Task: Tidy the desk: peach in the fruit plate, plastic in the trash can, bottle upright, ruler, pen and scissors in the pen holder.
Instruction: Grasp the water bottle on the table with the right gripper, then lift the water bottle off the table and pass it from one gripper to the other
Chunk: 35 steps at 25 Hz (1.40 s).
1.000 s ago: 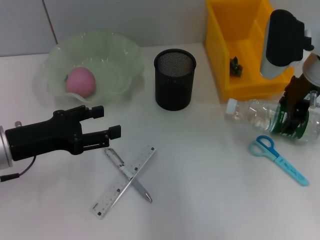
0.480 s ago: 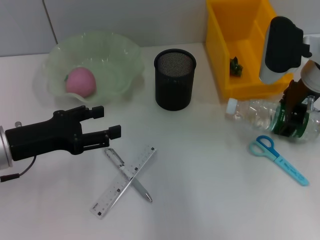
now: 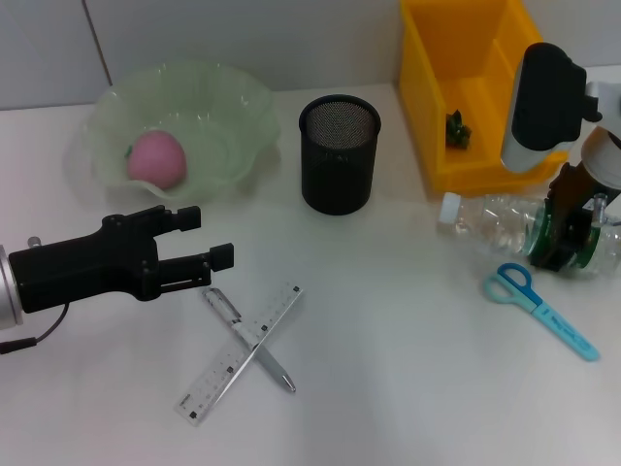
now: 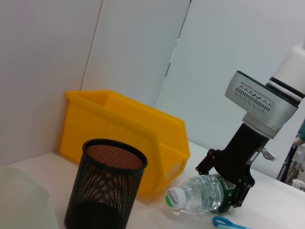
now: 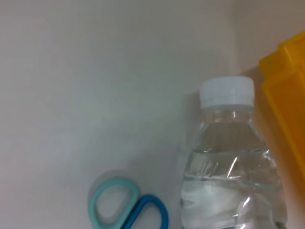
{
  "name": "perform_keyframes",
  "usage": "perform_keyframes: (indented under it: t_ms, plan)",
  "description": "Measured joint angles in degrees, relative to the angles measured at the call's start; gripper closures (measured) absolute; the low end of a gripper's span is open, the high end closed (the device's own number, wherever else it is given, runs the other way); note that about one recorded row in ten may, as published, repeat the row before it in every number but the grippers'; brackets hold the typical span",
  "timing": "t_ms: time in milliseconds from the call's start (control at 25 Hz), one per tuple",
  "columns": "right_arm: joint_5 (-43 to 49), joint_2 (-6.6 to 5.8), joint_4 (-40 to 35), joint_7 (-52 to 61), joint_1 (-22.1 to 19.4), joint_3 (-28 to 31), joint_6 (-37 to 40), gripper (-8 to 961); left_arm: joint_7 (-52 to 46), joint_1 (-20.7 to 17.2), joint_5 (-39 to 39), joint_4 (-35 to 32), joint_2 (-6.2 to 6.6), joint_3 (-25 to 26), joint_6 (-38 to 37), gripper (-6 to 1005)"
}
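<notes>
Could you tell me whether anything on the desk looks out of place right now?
Yes: the bottle lies on its side by the yellow bin, with the right gripper around it. The pen and ruler lie crossed, and the scissors are loose on the desk.

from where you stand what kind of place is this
Probably a desk or lab bench set up for a tidying task: a white table holds a mesh pen holder, ruler, scissors, and a yellow bin against a plain wall.
</notes>
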State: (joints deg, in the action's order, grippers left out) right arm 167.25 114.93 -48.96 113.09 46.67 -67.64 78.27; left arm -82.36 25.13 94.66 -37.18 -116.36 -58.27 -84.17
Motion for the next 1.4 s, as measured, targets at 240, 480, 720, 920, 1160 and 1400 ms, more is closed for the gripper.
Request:
perform_keyframes:
  t_ms: [240, 480, 720, 920, 1160, 1400]
  plan:
    - [0.0, 0.12, 0.0, 0.28, -0.52, -0.04, -0.67, 191, 0.0, 0.0, 0.0, 0.0, 0.04, 0.0, -0.18, 174]
    - [-0.01, 0.24, -0.76, 0.36, -0.78, 0.46, -0.92, 191, 0.01, 0.0, 0.0, -0.28, 0.16, 0.0, -0.63, 174]
    - [-0.01, 0.24, -2.47, 0.37, -1.49, 0.52, -0.93, 191, 0.0, -0.13, 0.0, -0.49, 0.14, 0.0, -0.8, 174]
    - [0.0, 0.61, -6.29, 0.32, -2.89, 0.57, -0.09, 191, -0.03, -0.36, 0.0, -0.52, 0.11, 0.0, -1.14, 174]
    - [-0.39, 1.52, -9.54, -1.14, -4.07, 0.72, 1.34, 190, 0.12, -0.75, 0.0, -0.61, 0.03, 0.05, -1.29, 174]
    - [-1.31, 1.86, -9.84, -2.36, -4.2, 0.76, 2.07, 190, 0.16, -0.88, 0.0, -0.61, 0.18, 0.12, -1.5, 174]
